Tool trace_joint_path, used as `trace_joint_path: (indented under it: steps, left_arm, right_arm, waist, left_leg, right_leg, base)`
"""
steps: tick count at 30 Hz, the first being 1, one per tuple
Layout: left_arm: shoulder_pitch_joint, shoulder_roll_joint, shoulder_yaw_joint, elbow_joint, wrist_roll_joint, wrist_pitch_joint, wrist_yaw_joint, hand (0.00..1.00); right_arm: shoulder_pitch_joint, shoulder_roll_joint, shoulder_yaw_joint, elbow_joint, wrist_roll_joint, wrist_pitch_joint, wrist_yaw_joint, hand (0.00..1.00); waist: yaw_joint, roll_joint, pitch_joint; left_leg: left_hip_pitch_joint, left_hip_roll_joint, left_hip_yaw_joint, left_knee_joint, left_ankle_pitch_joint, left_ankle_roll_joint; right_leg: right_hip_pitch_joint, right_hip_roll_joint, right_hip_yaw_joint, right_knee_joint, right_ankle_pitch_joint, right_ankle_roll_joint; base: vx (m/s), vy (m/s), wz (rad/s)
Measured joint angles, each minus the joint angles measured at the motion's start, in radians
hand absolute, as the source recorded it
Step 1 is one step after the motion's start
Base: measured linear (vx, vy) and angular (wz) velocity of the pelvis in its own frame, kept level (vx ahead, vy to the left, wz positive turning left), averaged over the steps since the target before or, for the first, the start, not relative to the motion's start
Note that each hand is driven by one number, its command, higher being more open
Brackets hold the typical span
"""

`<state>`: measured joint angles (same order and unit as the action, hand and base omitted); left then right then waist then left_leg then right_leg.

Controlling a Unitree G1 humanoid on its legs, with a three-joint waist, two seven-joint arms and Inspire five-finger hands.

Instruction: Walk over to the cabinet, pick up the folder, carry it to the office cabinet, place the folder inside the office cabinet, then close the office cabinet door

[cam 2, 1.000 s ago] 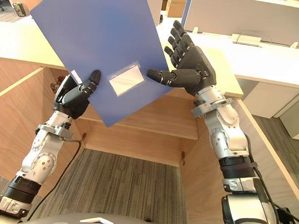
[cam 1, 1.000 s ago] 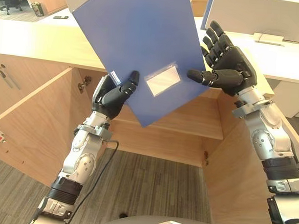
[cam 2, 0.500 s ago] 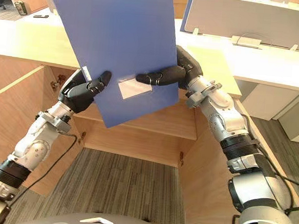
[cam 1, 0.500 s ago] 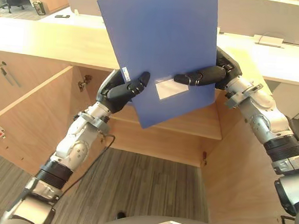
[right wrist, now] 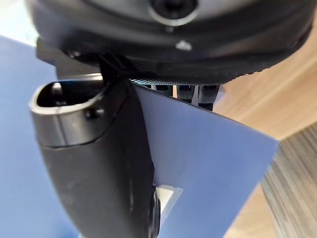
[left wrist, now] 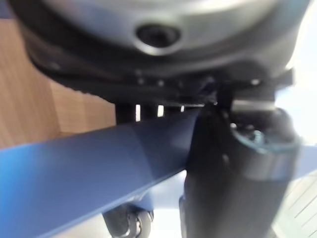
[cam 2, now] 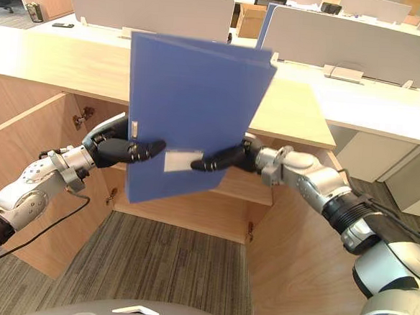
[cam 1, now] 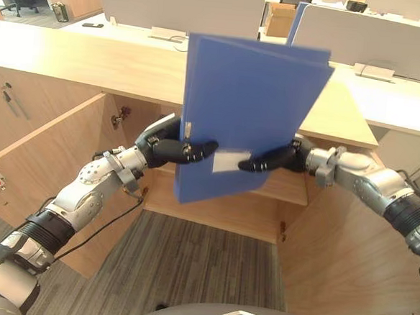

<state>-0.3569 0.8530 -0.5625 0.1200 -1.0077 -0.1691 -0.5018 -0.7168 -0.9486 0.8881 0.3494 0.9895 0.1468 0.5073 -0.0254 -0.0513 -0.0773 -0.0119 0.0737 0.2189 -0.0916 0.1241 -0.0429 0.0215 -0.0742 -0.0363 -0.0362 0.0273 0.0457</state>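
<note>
The blue folder stands nearly upright in the air, tilted a little to the right, in front of the open office cabinet and held by the left hand at its lower part. The left hand grips the folder's left edge. Its thumb lies across the near face, and its fingers go behind the sheet, where the head views hide them. The left wrist view shows the thumb pressed on the blue surface, with only the roots of the fingers visible past the edge. The right hand is closing on the folder from the right, its thumb on the near face touching a small white label whose print is too small to read. Its fingers are behind the folder, and in the right wrist view just their bases show beyond the sheet. The folder covers much of the cabinet's inside, so only part of a shelf shows to the right. The left door swings out toward the near side, and the right door is cut off at the lower edge.
</note>
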Motion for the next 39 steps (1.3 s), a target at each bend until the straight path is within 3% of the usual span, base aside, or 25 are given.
trace_joint_path:
  steps: [2, 6, 10, 12, 16, 18, 20, 21, 23, 24, 27, 29, 33, 35, 39]
  left_arm:
    - [0.018, 0.066, -0.062, -0.013, -0.007, 0.012, -0.036, 1.0]
    - [0.208, 0.146, -0.164, -0.056, -0.037, 0.053, -0.133, 1.0]
    - [0.328, 0.114, -0.244, -0.098, 0.134, 0.059, -0.203, 1.0]
    - [0.357, 0.083, -0.257, -0.07, 0.329, 0.046, -0.201, 1.0]
    - [0.389, -0.024, -0.231, 0.166, 0.623, 0.029, -0.197, 1.0]
    - [0.429, -0.102, -0.155, 0.31, 0.766, 0.039, -0.171, 1.0]
    - [0.471, -0.199, -0.015, 0.448, 0.856, 0.04, -0.156, 1.0]
    - [0.485, -0.292, 0.114, 0.538, 0.921, 0.017, -0.126, 1.0]
    - [0.471, -0.386, 0.245, 0.666, 1.015, 0.019, -0.022, 1.0]
    - [0.455, -0.435, 0.351, 0.763, 1.072, 0.026, 0.059, 1.0]
    - [0.434, -0.469, 0.529, 0.894, 1.098, 0.062, 0.21, 1.0]
    - [0.436, -0.49, 0.584, 0.934, 1.096, 0.084, 0.273, 1.0]
    - [0.45, -0.551, 0.612, 0.95, 1.096, 0.09, 0.325, 1.0]
    - [0.46, -0.56, 0.612, 0.95, 1.094, 0.09, 0.326, 1.0]
    - [0.475, -0.598, 0.608, 0.94, 1.089, 0.089, 0.323, 1.0]
  right_arm:
    - [0.099, -0.069, -0.01, -0.125, -0.003, 0.003, 0.005, 0.0]
    - [0.222, -0.15, -0.024, -0.312, -0.057, 0.003, 0.009, 0.0]
    - [0.232, -0.144, -0.025, -0.334, -0.128, 0.003, 0.064, 0.0]
    - [0.236, -0.128, -0.027, -0.371, -0.168, 0.003, 0.071, 0.0]
    - [0.284, -0.002, -0.091, -0.39, -0.179, -0.01, 0.088, 0.0]
    - [0.337, 0.074, -0.128, -0.396, -0.194, -0.038, 0.112, 0.0]
    - [0.4, 0.146, -0.164, -0.384, -0.243, -0.065, 0.126, 0.0]
    - [0.437, 0.2, -0.205, -0.324, -0.294, -0.075, 0.134, 0.0]
    - [0.438, 0.263, -0.245, -0.222, -0.397, -0.087, 0.113, 0.0]
    - [0.438, 0.302, -0.278, -0.139, -0.492, -0.095, 0.076, 0.0]
    - [0.417, 0.334, -0.353, 0.076, -0.66, -0.106, -0.011, 0.0]
    - [0.378, 0.342, -0.389, 0.232, -0.756, -0.114, -0.061, 0.0]
    - [0.239, 0.4, -0.536, 0.577, -0.89, -0.108, -0.208, 0.0]
    - [0.2, 0.425, -0.56, 0.634, -0.933, -0.106, -0.247, 0.0]
    - [0.147, 0.471, -0.594, 0.686, -1.236, -0.109, -0.29, 0.0]
  waist:
    - [0.014, 0.0, 0.0]
    - [-0.004, 0.001, -0.008]
    - [0.009, -0.006, -0.013]
    - [0.019, -0.005, -0.014]
    - [0.018, -0.003, -0.012]
    - [0.018, -0.006, -0.011]
    - [0.022, -0.012, -0.006]
    - [0.026, -0.006, 0.006]
    - [0.025, -0.014, 0.011]
    - [0.026, -0.007, 0.021]
    - [0.036, -0.002, 0.053]
    - [0.045, 0.013, 0.07]
    - [0.052, 0.078, 0.145]
    - [0.053, 0.078, 0.163]
    - [0.053, 0.072, 0.168]
  left_leg:
    - [0.003, 0.004, 0.005, 0.0, -0.005, -0.007]
    - [0.021, 0.007, 0.015, 0.0, -0.019, -0.026]
    - [0.018, 0.009, 0.022, -0.001, -0.02, -0.027]
    - [0.019, 0.015, 0.023, -0.001, -0.021, -0.027]
    - [0.019, 0.017, 0.024, -0.001, -0.022, -0.024]
    - [0.018, 0.017, 0.023, -0.001, -0.021, -0.02]
    - [0.016, 0.015, 0.018, -0.001, -0.02, -0.017]
    - [0.011, 0.003, 0.015, -0.001, -0.023, -0.018]
    - [0.01, 0.001, 0.01, -0.001, -0.025, -0.016]
    - [0.003, -0.002, 0.008, -0.001, -0.026, -0.017]
    - [0.002, -0.01, 0.004, 0.0, -0.029, -0.011]
    - [0.003, -0.022, 0.008, 0.0, -0.031, -0.001]
    - [0.007, -0.048, 0.021, 0.004, -0.03, 0.021]
    - [0.017, -0.048, 0.024, 0.004, -0.032, 0.023]
    - [0.032, -0.052, 0.021, 0.003, -0.039, 0.026]
  right_leg:
    - [-0.007, 0.005, 0.002, 0.017, -0.005, -0.004]
    - [-0.013, 0.008, 0.001, 0.061, -0.046, -0.002]
    - [-0.031, 0.009, 0.002, 0.071, -0.063, 0.001]
    - [-0.028, 0.008, 0.001, 0.068, -0.058, 0.009]
    - [-0.02, 0.008, -0.005, 0.049, -0.055, 0.013]
    - [-0.02, 0.008, -0.005, 0.047, -0.053, 0.016]
    - [-0.018, 0.006, -0.004, 0.042, -0.052, 0.016]
    - [-0.016, 0.003, -0.005, 0.035, -0.052, 0.016]
    - [-0.014, 0.001, -0.006, 0.033, -0.05, 0.019]
    - [-0.019, 0.0, -0.006, 0.032, -0.051, 0.017]
    - [-0.02, -0.004, -0.004, 0.031, -0.042, 0.023]
    - [-0.02, -0.013, 0.001, 0.03, -0.037, 0.029]
    - [-0.021, -0.037, 0.016, 0.035, -0.026, 0.045]
    - [-0.015, -0.037, 0.017, 0.036, -0.024, 0.048]
    - [-0.004, -0.04, 0.011, 0.034, -0.023, 0.05]
  base:
    - [0.04, -0.015, -0.08]
    - [0.02, -0.01, -0.02]
    - [-0.01, -0.001, -0.02]
    - [0.0, 0.0, 0.0]
    - [0.0, 0.0, 0.0]
    - [0.02, -0.001, 0.0]
    - [0.04, 0.003, 0.05]
    - [0.04, 0.03, 0.11]
    - [0.02, 0.035, 0.08]
    - [0.0, 0.0, 0.0]
    - [0.0, 0.0, 0.0]
    - [0.04, 0.044, -0.06]
    - [0.03, 0.08, -0.08]
    - [0.03, 0.038, -0.08]
    - [-0.01, 0.013, 0.01]
